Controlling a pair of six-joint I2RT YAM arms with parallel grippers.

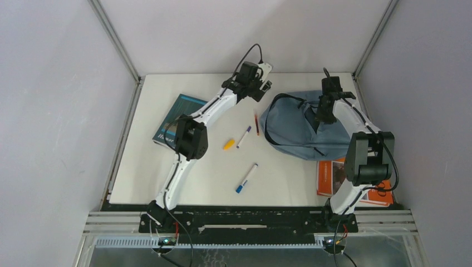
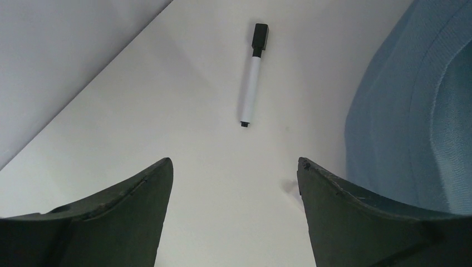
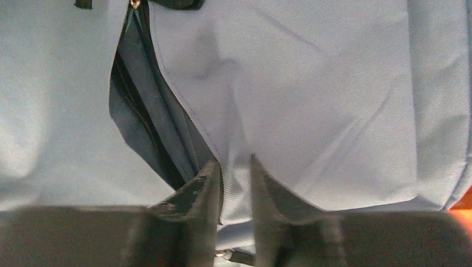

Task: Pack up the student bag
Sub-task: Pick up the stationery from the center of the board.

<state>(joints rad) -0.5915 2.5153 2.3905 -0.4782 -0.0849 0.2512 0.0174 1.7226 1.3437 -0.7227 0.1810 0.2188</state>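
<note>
Student bag [image 1: 295, 130]: we see it lying on the tabletop [image 1: 195, 178], zipper open.
Right end effector [image 3: 234, 162]: we see it partly open at the bag's fabric.
Left end effector [image 2: 234, 162]: released, near a marker [image 2: 251, 83].

Readable text: none; no word, number or brand can be read with certainty in any view.
Dark teal book [image 1: 177, 119]: seen from above, white lettering runs in one line along the near edge of the cover. The letters are too small and blurred to spell, and part of the line is hidden.
Orange book [image 1: 330, 177]: a pale panel on the cover carries small dark marks, pictures or print, I cannot tell which; all is too small to read.
</note>
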